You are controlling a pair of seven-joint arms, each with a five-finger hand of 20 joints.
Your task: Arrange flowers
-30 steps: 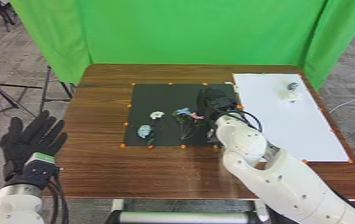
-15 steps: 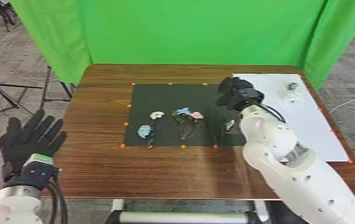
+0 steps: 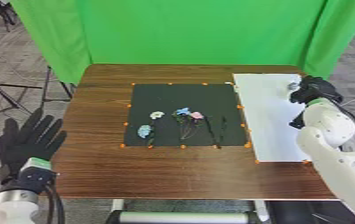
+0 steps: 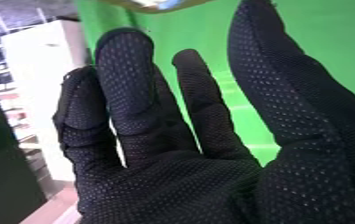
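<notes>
And there lay flowers (image 3: 196,115) on the black mat (image 3: 166,94), brown table (image 3: 102,175) beneath, white sheet (image 3: 280,135) alongside, green curtain (image 3: 191,35) behind, right hand (image 3: 319,91) open and empty by the sheet, left hand (image 3: 24,145) spread, empty!

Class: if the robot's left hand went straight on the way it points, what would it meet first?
Probably the black stand beside the table; but depth is unclear, and the left hand may pass above it towards the green curtain.
</notes>
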